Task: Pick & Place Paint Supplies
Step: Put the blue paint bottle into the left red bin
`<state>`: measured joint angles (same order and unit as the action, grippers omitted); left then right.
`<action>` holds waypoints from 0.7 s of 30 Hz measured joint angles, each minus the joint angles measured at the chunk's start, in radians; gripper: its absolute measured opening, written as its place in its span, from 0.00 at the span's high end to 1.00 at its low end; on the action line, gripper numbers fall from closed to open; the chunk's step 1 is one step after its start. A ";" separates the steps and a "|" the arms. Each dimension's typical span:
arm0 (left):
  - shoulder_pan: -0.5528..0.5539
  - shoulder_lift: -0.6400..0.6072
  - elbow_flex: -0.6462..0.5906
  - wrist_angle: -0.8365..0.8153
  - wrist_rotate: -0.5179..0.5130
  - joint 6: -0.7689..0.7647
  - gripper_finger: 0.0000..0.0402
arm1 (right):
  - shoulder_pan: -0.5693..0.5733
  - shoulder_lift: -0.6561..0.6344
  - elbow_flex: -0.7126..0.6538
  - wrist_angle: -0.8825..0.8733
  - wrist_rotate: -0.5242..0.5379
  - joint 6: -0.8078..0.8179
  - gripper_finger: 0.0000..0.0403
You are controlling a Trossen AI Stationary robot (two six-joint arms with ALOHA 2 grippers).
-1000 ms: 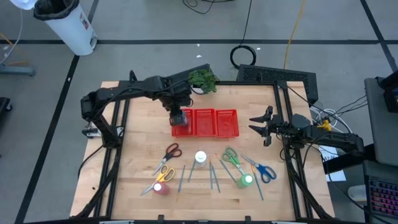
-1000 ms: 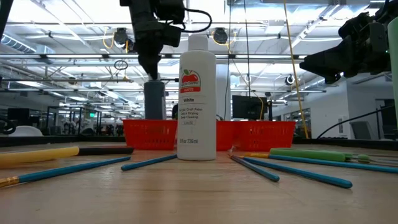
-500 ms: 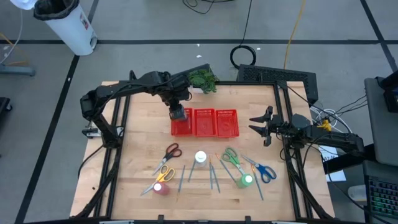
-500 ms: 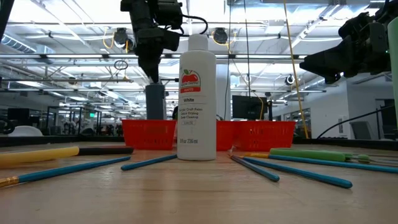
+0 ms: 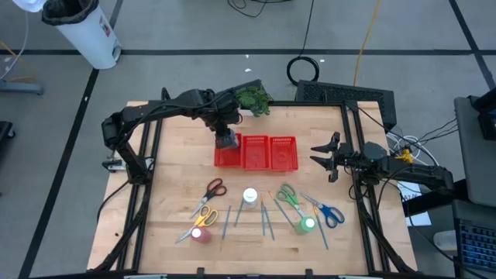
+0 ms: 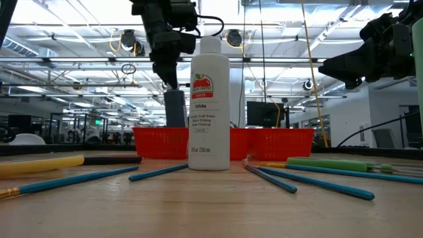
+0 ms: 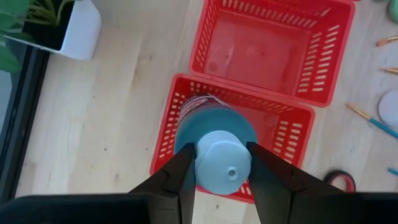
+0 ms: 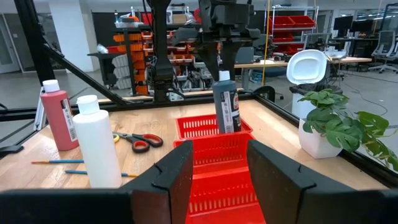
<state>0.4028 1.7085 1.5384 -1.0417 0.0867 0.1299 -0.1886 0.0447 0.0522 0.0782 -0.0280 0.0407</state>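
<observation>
Blue-capped bottle (image 7: 214,152) in left claw (image 7: 219,163)

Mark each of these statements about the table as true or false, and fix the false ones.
1. The left tool holds a dark paint bottle by its cap, over the red mesh tray. True.
2. The white paint bottle lies on its side. False: it stands upright on the table.
3. The right tool grips a pair of scissors. False: it hangs empty beside the tray's right end.
4. The potted plant stands behind the tray, outside it. True.
5. The green-capped bottle sits in the tray. False: it stands on the table among the brushes and scissors.
</observation>
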 joint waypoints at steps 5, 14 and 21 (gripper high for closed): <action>-0.005 0.020 0.001 -0.005 0.013 0.000 0.70 | 0.000 0.000 0.000 0.000 0.000 0.000 0.65; -0.013 0.035 0.001 0.024 0.005 -0.004 0.62 | 0.000 0.000 0.000 0.000 0.000 0.000 0.65; -0.016 0.036 0.001 0.069 -0.009 -0.008 0.42 | 0.000 0.000 0.000 0.000 0.000 0.000 0.65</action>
<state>0.3868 1.7443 1.5394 -0.9727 0.0774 0.1223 -0.1886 0.0447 0.0525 0.0784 -0.0277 0.0410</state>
